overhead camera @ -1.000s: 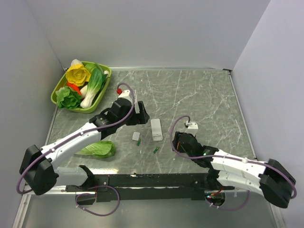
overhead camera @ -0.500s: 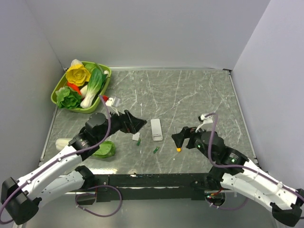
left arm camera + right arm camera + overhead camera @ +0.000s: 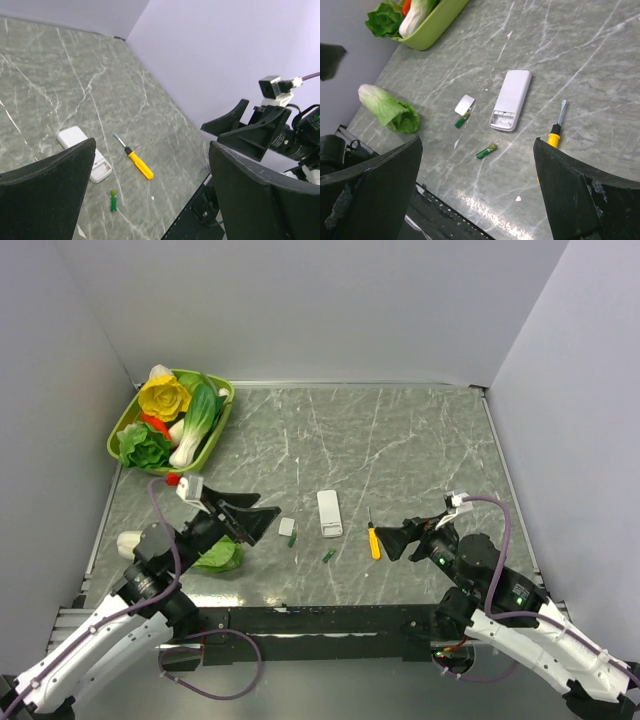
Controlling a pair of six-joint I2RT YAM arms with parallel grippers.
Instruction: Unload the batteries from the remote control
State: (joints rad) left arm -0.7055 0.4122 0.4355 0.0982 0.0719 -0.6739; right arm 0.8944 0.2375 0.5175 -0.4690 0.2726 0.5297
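Lying at the centre of the marble-patterned table, the remote control (image 3: 329, 513) rests face down with its battery bay open and, in the right wrist view, visibly empty. The batteries are both out: one green cell (image 3: 328, 556) sits apart at 6 o'clock from the remote, the other (image 3: 292, 540) at 8 o'clock, just beside the small white cover piece (image 3: 287, 526). A yellow-handled screwdriver (image 3: 373, 541) lies at 4 o'clock, near the right gripper (image 3: 392, 540), whose claw is spread wide and pinches nothing. The left gripper (image 3: 265, 525) hangs at 9 o'clock from the remote, its claw likewise spread and empty. A loose leafy green (image 3: 215, 555) lies at 8 o'clock on the table, and a green basket (image 3: 220, 430) of toy vegetables sits at 10 o'clock. By the look of it the unloading step is complete; the next move seems to call only for keeping both arms clear of the loose cells.
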